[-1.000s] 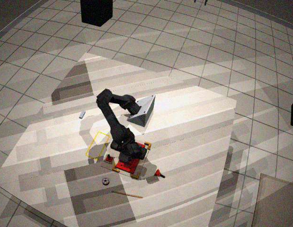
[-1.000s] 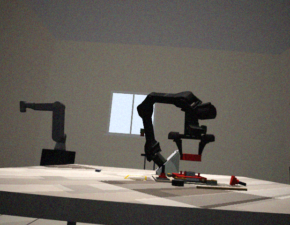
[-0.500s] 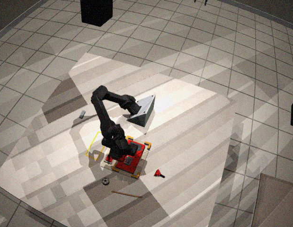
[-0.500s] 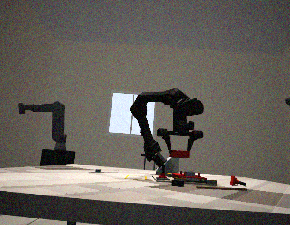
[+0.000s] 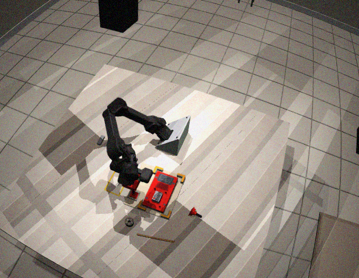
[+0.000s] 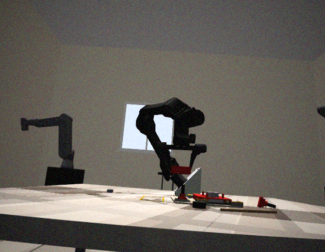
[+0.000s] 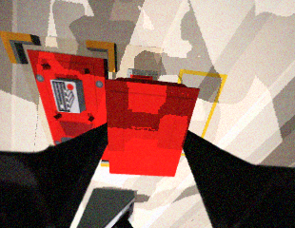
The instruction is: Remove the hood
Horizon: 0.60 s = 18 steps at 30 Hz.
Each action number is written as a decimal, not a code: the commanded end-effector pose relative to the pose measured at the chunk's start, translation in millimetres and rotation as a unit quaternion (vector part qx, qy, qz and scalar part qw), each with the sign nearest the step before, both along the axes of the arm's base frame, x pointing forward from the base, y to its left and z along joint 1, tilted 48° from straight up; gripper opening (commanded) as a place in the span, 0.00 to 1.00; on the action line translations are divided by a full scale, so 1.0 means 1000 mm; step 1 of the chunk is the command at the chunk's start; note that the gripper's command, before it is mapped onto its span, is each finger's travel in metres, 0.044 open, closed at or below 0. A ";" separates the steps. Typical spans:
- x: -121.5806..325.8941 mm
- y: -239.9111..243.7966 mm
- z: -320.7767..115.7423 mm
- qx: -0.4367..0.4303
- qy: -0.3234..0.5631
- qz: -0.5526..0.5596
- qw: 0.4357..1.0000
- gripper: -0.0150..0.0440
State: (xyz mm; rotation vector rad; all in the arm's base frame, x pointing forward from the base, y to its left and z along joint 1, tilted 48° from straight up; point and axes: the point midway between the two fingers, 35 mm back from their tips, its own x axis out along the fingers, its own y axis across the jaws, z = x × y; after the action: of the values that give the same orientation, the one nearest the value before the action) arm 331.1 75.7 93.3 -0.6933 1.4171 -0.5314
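Note:
My gripper (image 5: 133, 181) (image 6: 180, 170) (image 7: 147, 129) is shut on the red hood (image 6: 178, 169) (image 7: 147, 142), with one finger on each side. The hood hangs above the table, between the toy car and the marked area. The red toy car (image 5: 155, 204) (image 6: 224, 200) (image 7: 92, 102) lies flat between yellow-and-black corner brackets, with a grey block showing on it. The marked area is a thin yellow outline (image 5: 109, 180) (image 6: 163, 199) (image 7: 214, 107) on the table. In the wrist view the hood's right side hides part of the outline; in the top view the arm covers part of it.
A red-based piece with an upright black handle (image 5: 133, 195) (image 6: 181, 198) stands near the hood. A grey wedge (image 5: 181, 136) (image 6: 195, 181) (image 7: 107, 204) stands behind the car. A black wheel (image 5: 129, 220) (image 6: 199, 205), a thin stick (image 5: 155, 237) (image 6: 248, 210) and a red-and-black piece (image 5: 193, 211) (image 6: 262, 202) lie nearby.

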 end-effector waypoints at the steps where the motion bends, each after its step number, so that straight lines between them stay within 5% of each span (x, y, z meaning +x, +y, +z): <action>1: -0.005 -0.015 0.015 -0.005 0.002 0.002 1.000 0.25; 18: -0.028 -0.068 0.066 -0.013 0.001 0.000 1.000 0.25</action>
State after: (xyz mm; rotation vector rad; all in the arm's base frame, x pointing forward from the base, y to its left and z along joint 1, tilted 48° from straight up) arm 308.3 14.0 154.5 -0.7025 1.4113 -0.5493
